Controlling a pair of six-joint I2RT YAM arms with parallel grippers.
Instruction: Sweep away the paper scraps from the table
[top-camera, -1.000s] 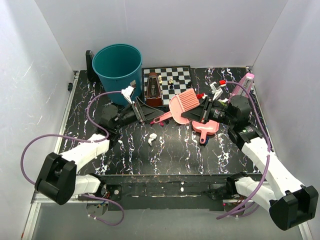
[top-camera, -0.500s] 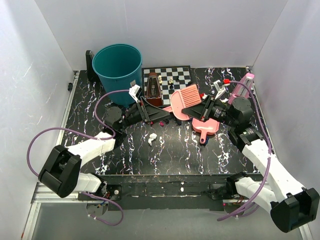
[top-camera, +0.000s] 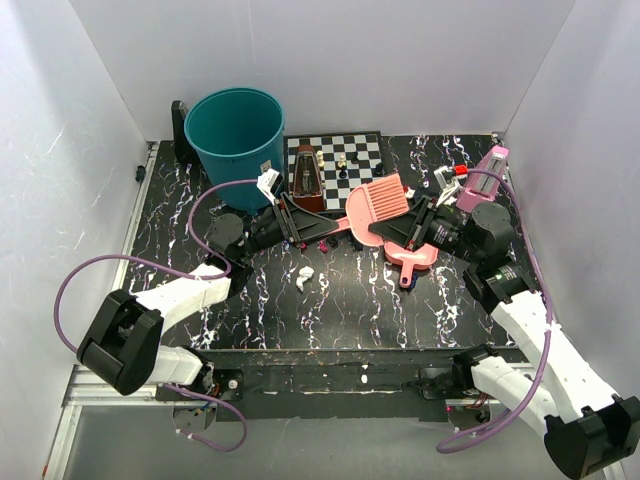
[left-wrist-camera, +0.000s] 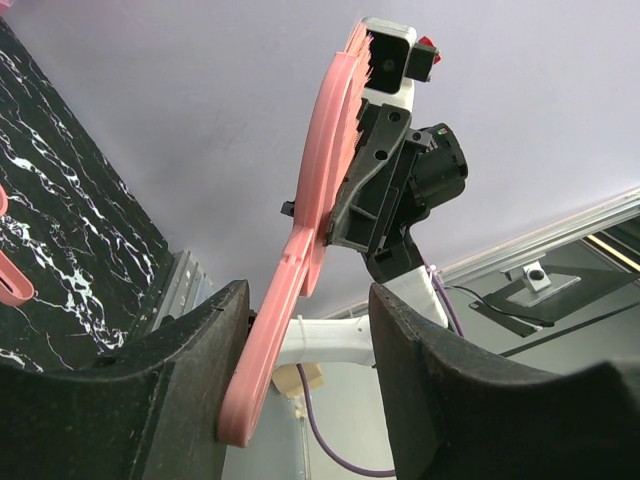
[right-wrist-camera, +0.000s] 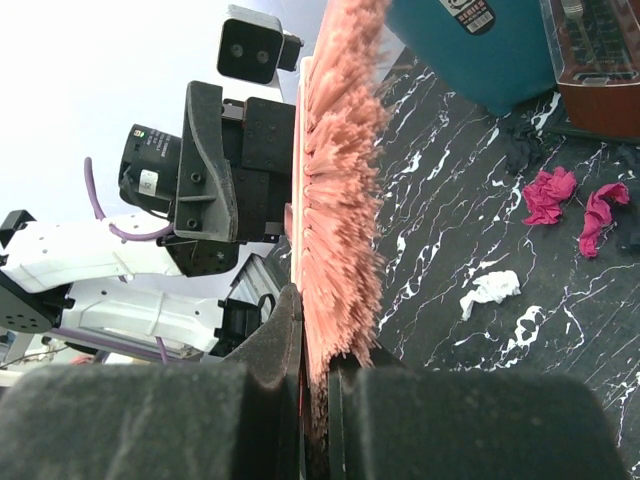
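My right gripper (top-camera: 408, 228) is shut on the bristle head of a pink brush (top-camera: 375, 205), which it holds above the table (top-camera: 350, 310). In the right wrist view the bristles (right-wrist-camera: 340, 200) stick up from between my shut jaws (right-wrist-camera: 325, 390). The brush handle (left-wrist-camera: 290, 280) runs between the open jaws of my left gripper (top-camera: 298, 225), close to one finger (left-wrist-camera: 180, 380). A white paper scrap (top-camera: 305, 275) lies in mid-table; it also shows in the right wrist view (right-wrist-camera: 490, 290). Magenta scraps (right-wrist-camera: 550, 195) lie near the metronome.
A teal bin (top-camera: 237, 130) stands at the back left. A chessboard (top-camera: 335, 155) with pieces and a brown metronome (top-camera: 307, 180) stand behind the grippers. A pink dustpan (top-camera: 410, 258) lies under the right arm.
My left gripper has moved right, so its open jaws now straddle the brush handle. My right gripper has stayed roughly in place with the brush.
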